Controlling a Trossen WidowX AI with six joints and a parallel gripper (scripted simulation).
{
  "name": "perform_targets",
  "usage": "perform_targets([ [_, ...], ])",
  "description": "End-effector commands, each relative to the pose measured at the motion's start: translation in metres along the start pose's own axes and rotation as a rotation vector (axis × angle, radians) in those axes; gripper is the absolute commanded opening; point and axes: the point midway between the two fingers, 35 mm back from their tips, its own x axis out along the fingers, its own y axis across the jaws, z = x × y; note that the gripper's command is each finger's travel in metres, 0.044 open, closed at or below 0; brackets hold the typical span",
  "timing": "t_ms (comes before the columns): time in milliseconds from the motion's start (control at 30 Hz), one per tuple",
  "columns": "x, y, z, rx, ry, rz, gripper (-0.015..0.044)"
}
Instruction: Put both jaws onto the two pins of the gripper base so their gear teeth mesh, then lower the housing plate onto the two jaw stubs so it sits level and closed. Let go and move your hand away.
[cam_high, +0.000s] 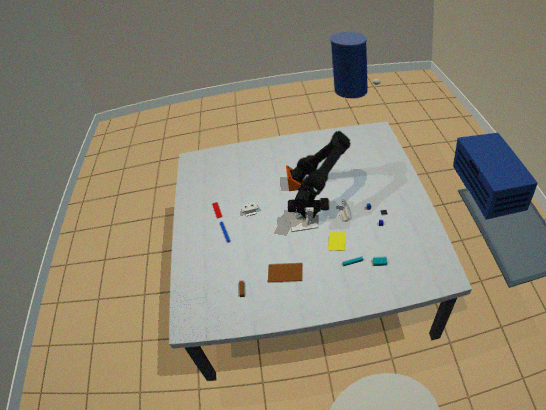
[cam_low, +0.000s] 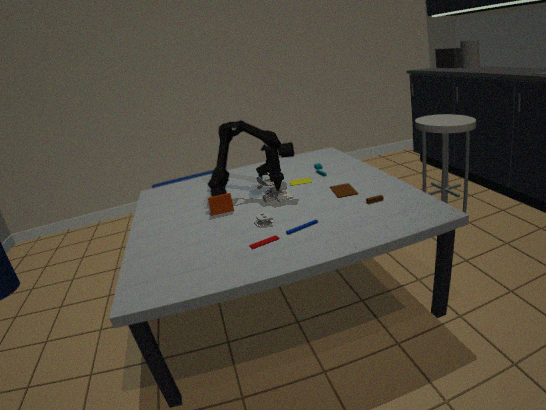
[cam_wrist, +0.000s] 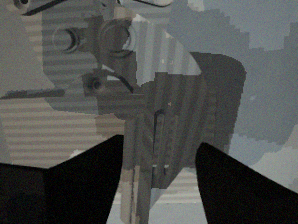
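One pale jaw (cam_high: 309, 215) (cam_wrist: 180, 117) is sitting in the pincer (cam_high: 308, 218) (cam_low: 278, 189) (cam_wrist: 160, 147), whose fingers are standing partly open, gripping it above the gripper base (cam_high: 305, 228) (cam_wrist: 30, 137). Seating it well is calling for squaring bore over pin, then lowering gently, easing teeth round if they bind. The second jaw (cam_high: 345, 212) (cam_low: 263, 181) is lying near, limiting sideways room; the worktop's (cam_high: 220, 310) (cam_low: 200, 270) edges are staying well apart.

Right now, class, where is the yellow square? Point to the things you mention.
In the top view, the yellow square (cam_high: 337, 241) (cam_low: 300, 182) lies flat on the table (cam_high: 220, 310) (cam_low: 200, 270), right of centre, just above the thin teal bar (cam_high: 353, 261) (cam_low: 321, 173).
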Motion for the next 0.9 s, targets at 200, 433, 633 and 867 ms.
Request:
perform_targets([
  [200, 0.0037, -0.0003, -0.0002, 0.007, 0.0, -0.005, 0.0134],
  [433, 0.0057, -0.0003, -0.0002, 0.008, 0.0, -0.005, 0.0134],
  [633, 0.0068, -0.0003, -0.0002, 0.008, 0.0, -0.005, 0.0134],
  [867, 0.0094, -0.0003, -0.0002, 0.008, 0.0, -0.005, 0.0134],
])
